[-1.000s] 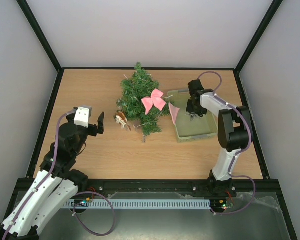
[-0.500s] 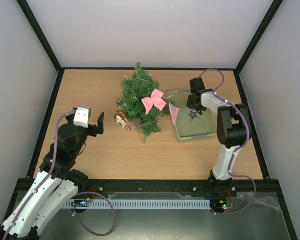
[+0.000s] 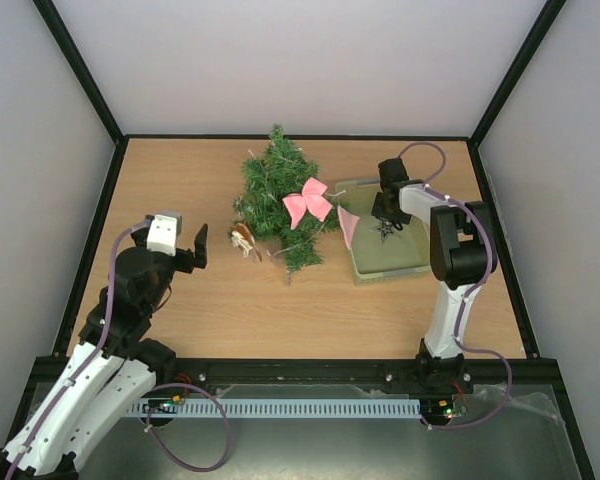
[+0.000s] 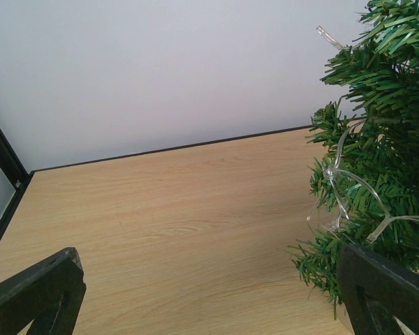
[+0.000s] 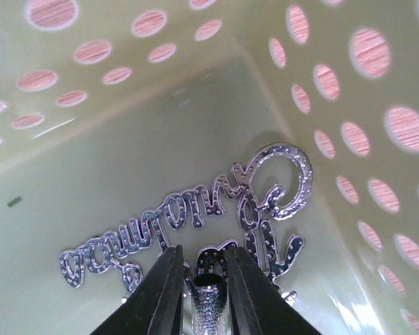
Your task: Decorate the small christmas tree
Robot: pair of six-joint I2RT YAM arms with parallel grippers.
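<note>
The small christmas tree (image 3: 277, 195) lies at the far middle of the table (image 3: 180, 180), a pink bow (image 3: 308, 200) on it. To its right, the right gripper (image 5: 201, 293) pinches a silver script ornament (image 5: 195, 237) inside the green basket (image 3: 392, 274); the left gripper (image 3: 193, 252) gapes wide, near-left of the tree

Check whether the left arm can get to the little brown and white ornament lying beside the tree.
Probably yes. The left gripper is open and empty. The ornament lies on the table just to its right, at the near-left edge of the small christmas tree, with nothing between them.
</note>
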